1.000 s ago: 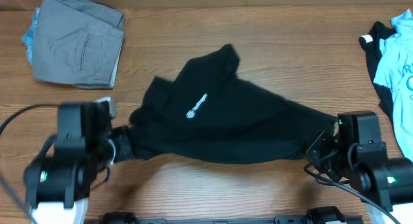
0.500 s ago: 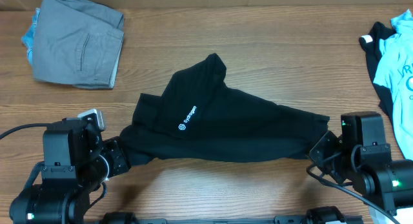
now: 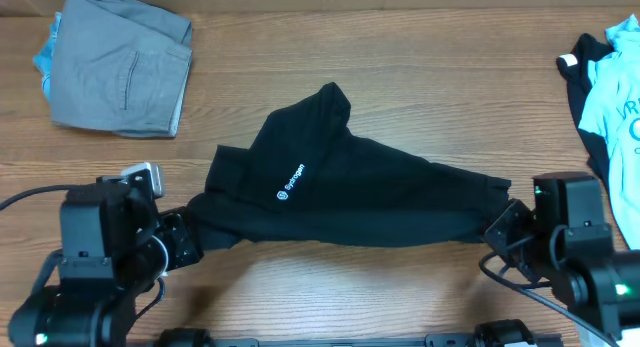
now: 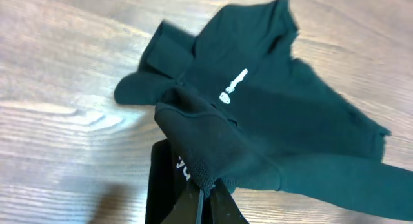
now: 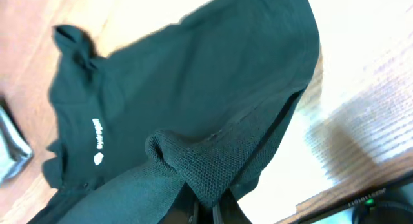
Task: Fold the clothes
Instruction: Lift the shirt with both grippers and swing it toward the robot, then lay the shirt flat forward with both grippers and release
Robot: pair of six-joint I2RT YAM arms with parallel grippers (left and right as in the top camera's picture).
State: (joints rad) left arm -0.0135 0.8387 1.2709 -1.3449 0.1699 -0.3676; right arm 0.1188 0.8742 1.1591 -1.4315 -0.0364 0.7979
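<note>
**Both ends pinched, shirt stretched but not flat yet**

The black T-shirt (image 3: 340, 187) is front-centre, only its far part lying on the table (image 3: 420, 67), the near edge held up in a long band between the 2 arms. The small white logo (image 3: 290, 183) faces up, and a bunched peak of fabric points toward the far edge. The left gripper (image 3: 186, 241) is clamped tight on a wad of cloth at the shirt's left end. In the left wrist view the fabric folds over and disappears between the closed fingers. The right gripper (image 5: 205, 208) is likewise closed on a ribbed edge at the right end.

Step in hand, prob.: spreading the shirt flat before the 1st fold. How to do it well, IMO:

- Keep both pinches firm; the cloth is soft and a loose grip lets the edge slip out.
- Move the 2 arms together at equal height, so tension stays even and the band doesn't twist.
- Don't overpull; the near edge already looks taut while the far part is rumpled. Dragging toward the robot w/ the cloth touching the wood should let the bunched peak trail out flat.
- Check the logo stays visible as an orientation cue.

Grey folded trousers (image 3: 120, 62) sit far left and a light-blue shirt (image 3: 618, 97) far right, both well apart from the work area.
</note>
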